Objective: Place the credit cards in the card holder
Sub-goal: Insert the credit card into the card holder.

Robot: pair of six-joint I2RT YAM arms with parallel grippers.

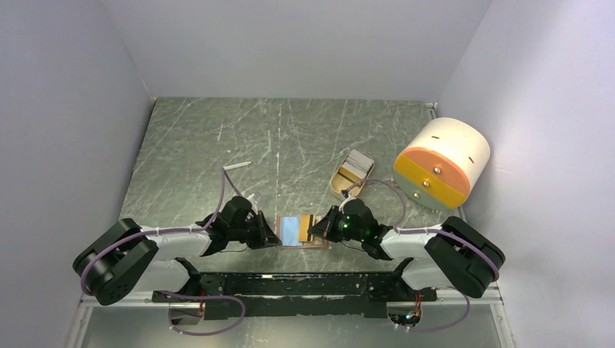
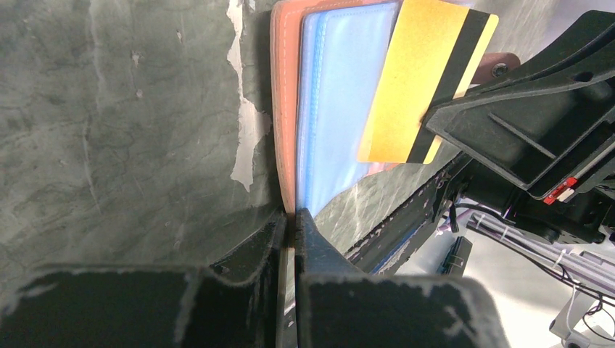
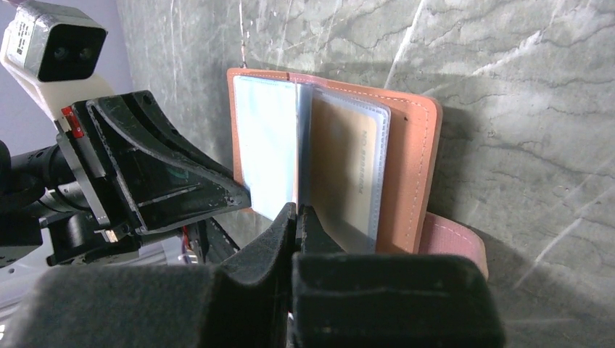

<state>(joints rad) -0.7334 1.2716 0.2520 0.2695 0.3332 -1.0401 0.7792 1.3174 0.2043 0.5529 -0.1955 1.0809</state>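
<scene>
Two shut claws: your left gripper [image 2: 294, 221] pinches the floppy card holder [image 2: 285, 87] by its edge; your right gripper [image 3: 297, 216] nips the stiff, likely slick yellow card [image 2: 417, 80] endwise.

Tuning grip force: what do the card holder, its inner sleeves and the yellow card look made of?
card holder: reddish-brown leather or faux leather, matte, stitched edge.
inner sleeves: clear flexible plastic, see-through, with glossy glare.
yellow card: probably rigid plastic; smooth, flat, with a black magnetic stripe.
</scene>
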